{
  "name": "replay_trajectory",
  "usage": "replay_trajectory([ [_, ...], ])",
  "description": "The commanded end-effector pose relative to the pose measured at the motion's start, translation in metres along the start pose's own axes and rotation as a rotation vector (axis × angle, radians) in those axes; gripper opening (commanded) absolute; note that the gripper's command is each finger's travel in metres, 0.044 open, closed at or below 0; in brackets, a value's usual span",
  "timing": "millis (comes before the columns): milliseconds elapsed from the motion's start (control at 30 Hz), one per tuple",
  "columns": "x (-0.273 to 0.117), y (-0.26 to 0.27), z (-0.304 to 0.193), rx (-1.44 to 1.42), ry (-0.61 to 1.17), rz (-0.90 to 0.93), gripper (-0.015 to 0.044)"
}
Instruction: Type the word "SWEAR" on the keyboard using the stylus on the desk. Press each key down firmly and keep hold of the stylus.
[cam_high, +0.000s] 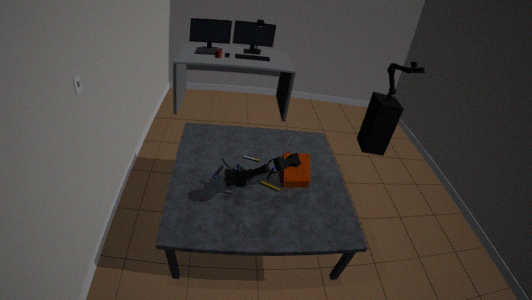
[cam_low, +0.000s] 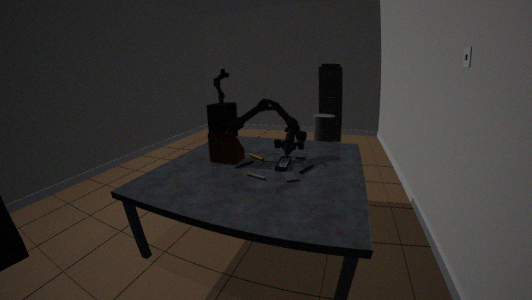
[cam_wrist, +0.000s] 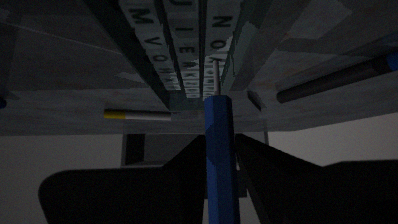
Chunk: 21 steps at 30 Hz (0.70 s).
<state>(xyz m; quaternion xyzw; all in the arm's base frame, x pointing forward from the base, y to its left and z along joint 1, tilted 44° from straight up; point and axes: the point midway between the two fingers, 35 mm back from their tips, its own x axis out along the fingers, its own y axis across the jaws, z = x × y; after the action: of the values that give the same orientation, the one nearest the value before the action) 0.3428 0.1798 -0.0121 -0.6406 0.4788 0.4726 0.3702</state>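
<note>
My gripper (cam_wrist: 219, 141) (cam_low: 287, 149) is shut on the blue stylus (cam_wrist: 220, 160), whose thin pale tip points forward and away from the fingers. The keyboard (cam_wrist: 180, 35) (cam_low: 283, 164) is a narrow dark frame with rows of white letter keys, under the stylus. In the wrist view the tip lies over the right-hand row, at the key just past O, which it partly covers. Whether the tip touches or presses that key cannot be told. The far keys are too small to read. In the top view the arm hides the keyboard.
A white marker with a yellow end (cam_wrist: 137, 115) (cam_low: 256, 176) (cam_high: 251, 158) lies beyond the keyboard. A dark pen with a blue end (cam_wrist: 335, 82) (cam_low: 306, 169) lies to one side. A yellow marker (cam_high: 270, 186) (cam_low: 256, 157) lies near the orange block (cam_high: 296, 170) (cam_low: 226, 148) at the arm's base.
</note>
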Motion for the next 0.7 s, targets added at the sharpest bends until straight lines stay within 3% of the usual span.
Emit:
replay_trajectory([
  [0,0.001,0.0,0.002,0.005,-0.001,0.0,0.0081],
  [667,-0.008,0.0,-0.015,0.005,0.0,0.0,0.0081],
])
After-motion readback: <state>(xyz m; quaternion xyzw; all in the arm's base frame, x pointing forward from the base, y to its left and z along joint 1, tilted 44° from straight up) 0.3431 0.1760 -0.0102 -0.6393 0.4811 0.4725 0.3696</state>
